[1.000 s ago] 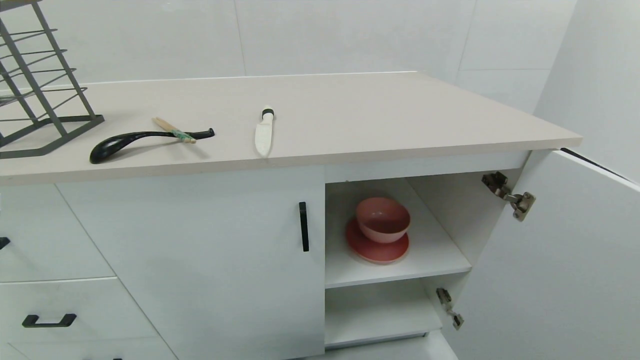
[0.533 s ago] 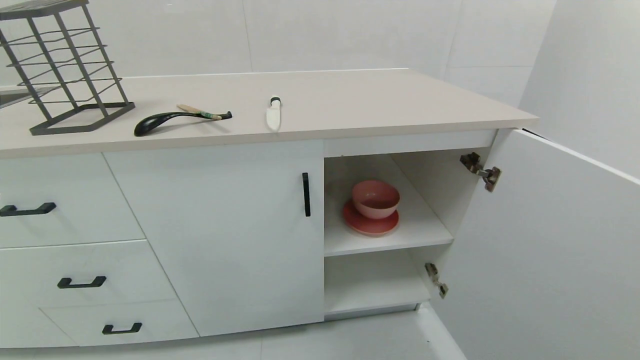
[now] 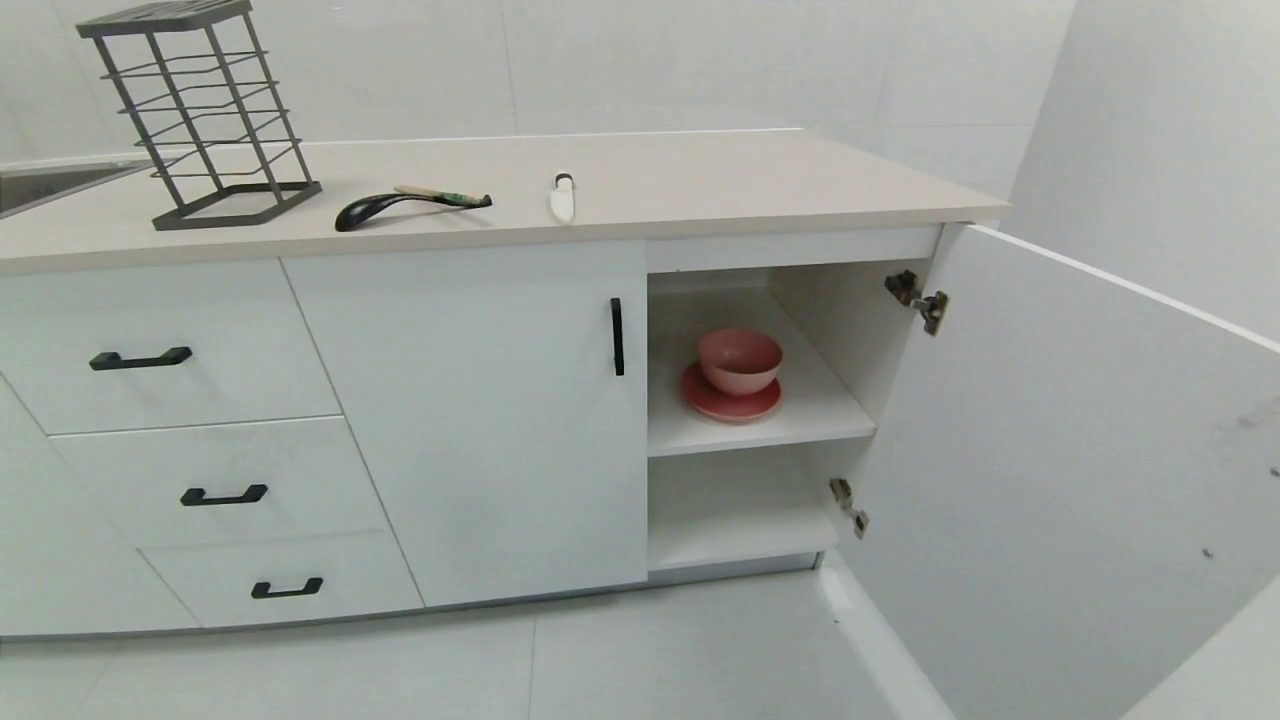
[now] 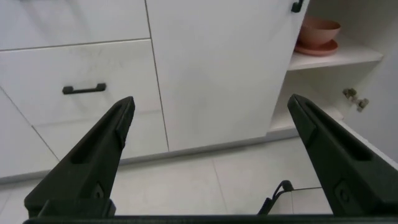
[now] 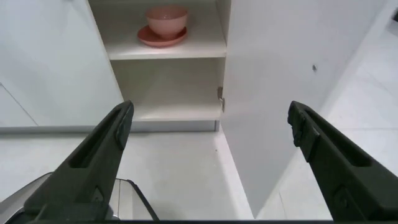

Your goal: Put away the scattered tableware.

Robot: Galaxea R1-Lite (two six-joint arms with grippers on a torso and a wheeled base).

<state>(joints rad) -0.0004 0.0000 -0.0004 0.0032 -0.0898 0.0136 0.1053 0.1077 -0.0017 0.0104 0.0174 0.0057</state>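
Note:
A pink bowl (image 3: 740,359) sits on a red plate (image 3: 731,402) on the upper shelf of the open cabinet; the pair also shows in the left wrist view as bowl (image 4: 318,30) and plate (image 4: 316,48), and in the right wrist view as bowl (image 5: 166,20) and plate (image 5: 161,38). On the countertop (image 3: 700,180) lie a black ladle (image 3: 400,204), chopsticks (image 3: 432,193) across its handle, and a white knife (image 3: 563,198). My left gripper (image 4: 210,104) is open, low before the closed doors. My right gripper (image 5: 210,111) is open, facing the open cabinet.
The cabinet's right door (image 3: 1060,440) stands wide open toward me. A dark wire rack (image 3: 205,110) stands on the counter's left, beside a sink edge (image 3: 50,183). Three drawers with black handles (image 3: 140,358) are at the left. The lower shelf (image 3: 735,510) is bare.
The head camera has pulled back and down, so the counter and cabinet look smaller and more floor and drawers show. The tableware itself has not moved.

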